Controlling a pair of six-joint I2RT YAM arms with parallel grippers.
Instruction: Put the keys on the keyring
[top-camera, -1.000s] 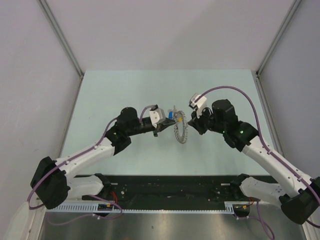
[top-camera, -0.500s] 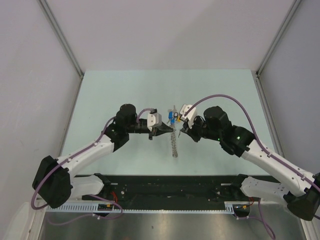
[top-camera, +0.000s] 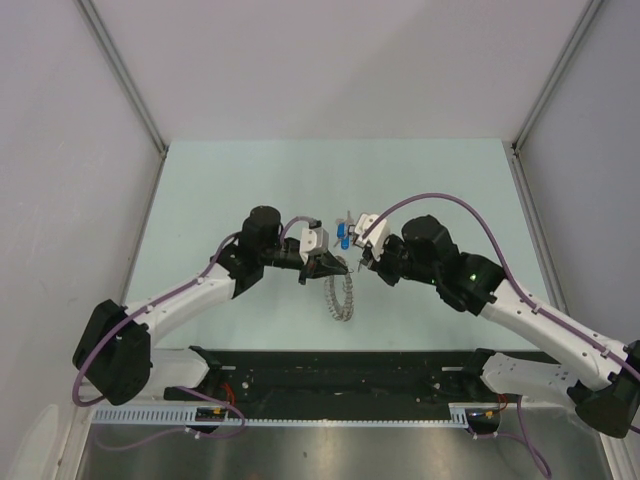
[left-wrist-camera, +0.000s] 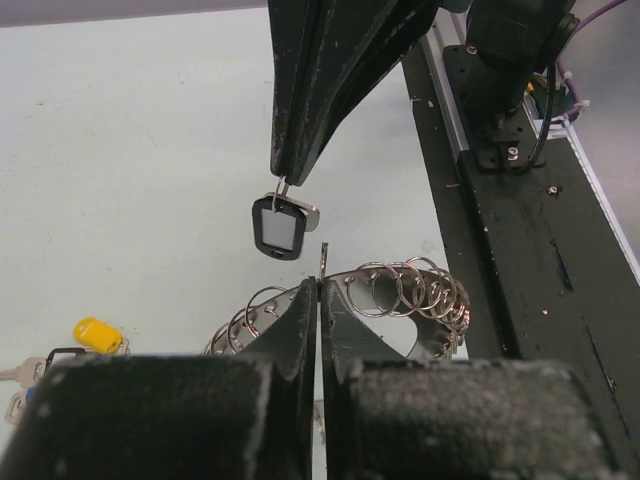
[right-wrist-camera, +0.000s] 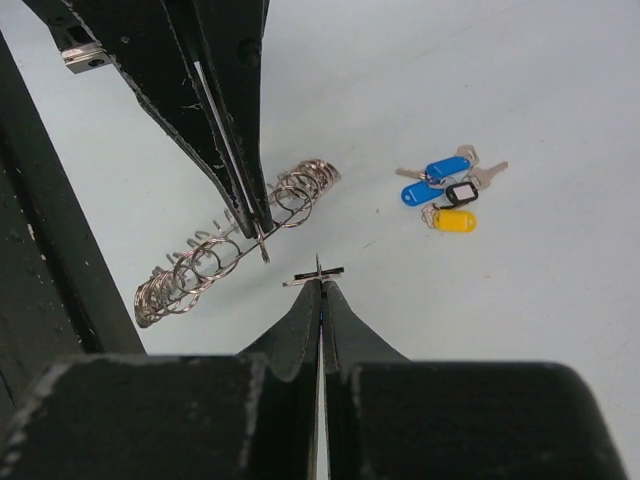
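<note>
Top cam: the left gripper (top-camera: 338, 266) and right gripper (top-camera: 362, 262) sit nose to nose over the pale green table (top-camera: 220, 190). The silvery keyring of linked wire loops (top-camera: 340, 296) droops below them, and the small metal keys with blue and yellow plastic heads (top-camera: 343, 235) lie just behind. Left wrist cam: the left claw is clenched on the keyring's edge, and the right one pinches a black-rimmed tag with a white middle (left-wrist-camera: 278, 226) by its wire loop, just above the keyring. Right wrist cam: the tag shows edge-on between the right fingers, and the keys are on the table, close together.
</note>
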